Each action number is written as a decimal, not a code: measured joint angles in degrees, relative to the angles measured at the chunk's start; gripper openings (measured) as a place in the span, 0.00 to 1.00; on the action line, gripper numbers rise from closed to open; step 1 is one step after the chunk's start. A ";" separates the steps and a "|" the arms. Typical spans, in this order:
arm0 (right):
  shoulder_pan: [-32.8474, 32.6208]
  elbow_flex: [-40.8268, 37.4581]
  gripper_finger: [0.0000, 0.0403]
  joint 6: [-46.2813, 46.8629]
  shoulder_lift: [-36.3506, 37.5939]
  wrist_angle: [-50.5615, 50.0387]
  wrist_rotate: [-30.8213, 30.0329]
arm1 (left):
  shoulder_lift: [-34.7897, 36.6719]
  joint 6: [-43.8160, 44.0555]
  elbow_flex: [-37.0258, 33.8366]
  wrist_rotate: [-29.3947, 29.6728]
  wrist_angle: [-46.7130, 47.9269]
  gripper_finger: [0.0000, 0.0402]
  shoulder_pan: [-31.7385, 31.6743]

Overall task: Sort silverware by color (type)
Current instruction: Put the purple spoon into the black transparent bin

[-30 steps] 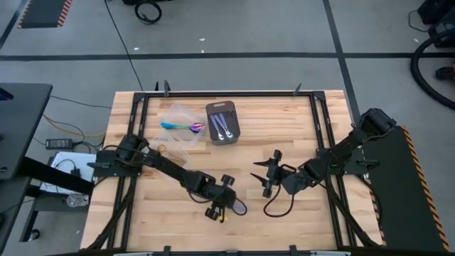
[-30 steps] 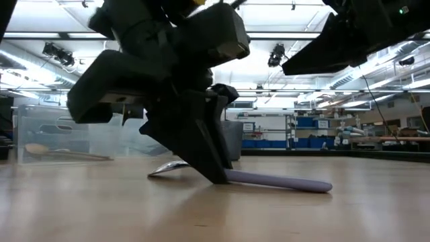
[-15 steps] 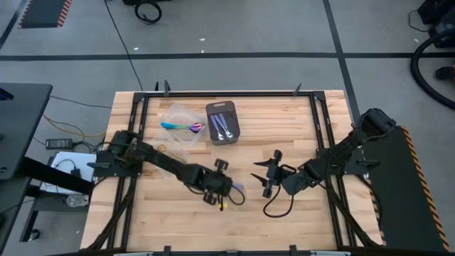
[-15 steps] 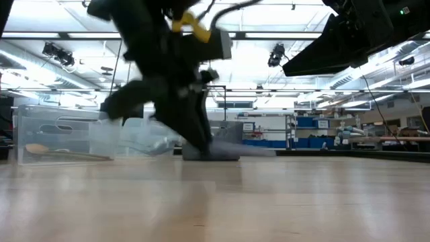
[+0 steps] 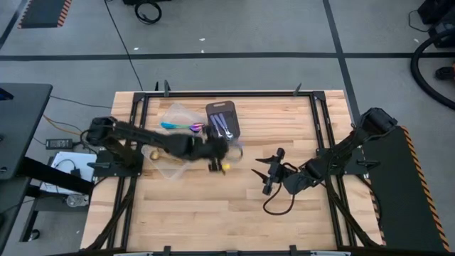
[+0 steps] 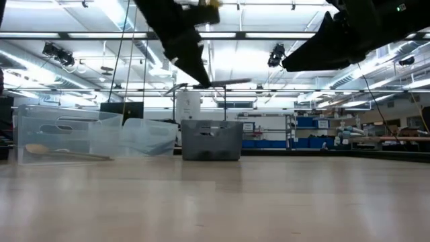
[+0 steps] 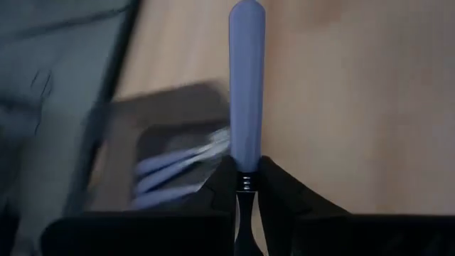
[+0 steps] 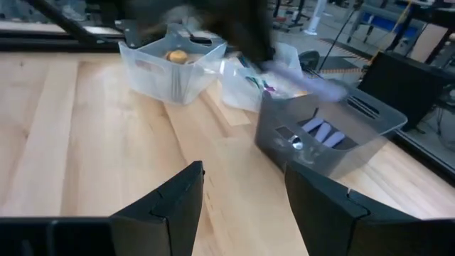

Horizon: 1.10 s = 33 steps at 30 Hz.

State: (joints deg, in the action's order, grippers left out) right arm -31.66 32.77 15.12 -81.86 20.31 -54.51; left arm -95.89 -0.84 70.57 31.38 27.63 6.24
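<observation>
My left gripper (image 5: 227,148) hangs high over the table, just near of the dark grey tray (image 5: 224,122), and is shut on a spoon with a lavender handle (image 7: 247,85). In the tray lie more lavender-handled spoons (image 7: 178,165). A clear tub (image 5: 178,117) left of the tray holds iridescent spoons (image 5: 183,127). A second clear tub (image 5: 167,155) holds a gold spoon (image 5: 151,152). My right gripper (image 8: 245,192) waits open at the table's right middle with nothing between its fingers. My left gripper pinches the spoon between its two fingers (image 7: 277,195) at the neck (image 7: 244,181), where the lavender handle meets the metal. The handle sticks out forward past the fingertips, along the fingers. The fingers slant down from the table's left. The spoon (image 6: 228,83) is lifted clear, about level.
A black frame (image 5: 227,93) runs around the wooden tabletop. The two clear tubs (image 6: 64,134) and the grey tray (image 6: 211,140) stand close together at the far left. My right arm (image 5: 334,160) reaches in from the right edge. Bare wood lies toward the near edge.
My left gripper has risen from the table's near middle and swung toward the far edge, up to the grey tray, turning as it went. The lavender-handled spoon, which lay on the wood a second ago, is now lifted clear and carried along.
</observation>
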 joint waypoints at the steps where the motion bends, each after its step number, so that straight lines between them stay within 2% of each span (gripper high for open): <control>1: 0.00 0.00 0.52 0.37 0.13 -0.02 0.05 | 0.42 0.28 0.00 -0.04 0.85 0.10 -2.09; 4: 0.82 0.00 0.52 3.31 0.56 -0.97 0.52 | 0.32 2.03 -0.15 -3.04 1.59 0.10 -8.58; 8: 2.54 0.00 0.52 6.06 0.56 -1.52 3.34 | -0.88 11.32 -0.06 -10.09 0.63 0.10 -16.43; 15: 4.07 0.00 0.52 6.86 0.56 -2.22 6.55 | -1.67 20.21 -0.07 -11.32 0.07 0.12 -23.93; 17: 4.04 0.00 0.52 6.86 0.56 -2.01 6.59 | -1.67 23.35 -0.07 -13.93 -0.32 0.14 -25.97; 20: 4.04 0.00 0.52 6.83 0.56 -1.98 6.64 | -1.67 28.01 -0.07 -17.27 -2.46 0.13 -27.90; 29: 3.74 -0.02 0.52 6.09 0.56 -1.34 6.74 | -6.23 39.54 -0.03 -19.64 -8.86 0.13 -27.82; 33: 3.50 0.00 0.52 5.79 0.56 -0.89 6.77 | -8.03 38.93 -0.09 -19.37 -10.72 0.16 -27.76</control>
State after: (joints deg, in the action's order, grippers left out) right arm -28.16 32.77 20.91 -81.30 19.42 -47.75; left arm -103.92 38.09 70.48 12.01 16.91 -21.52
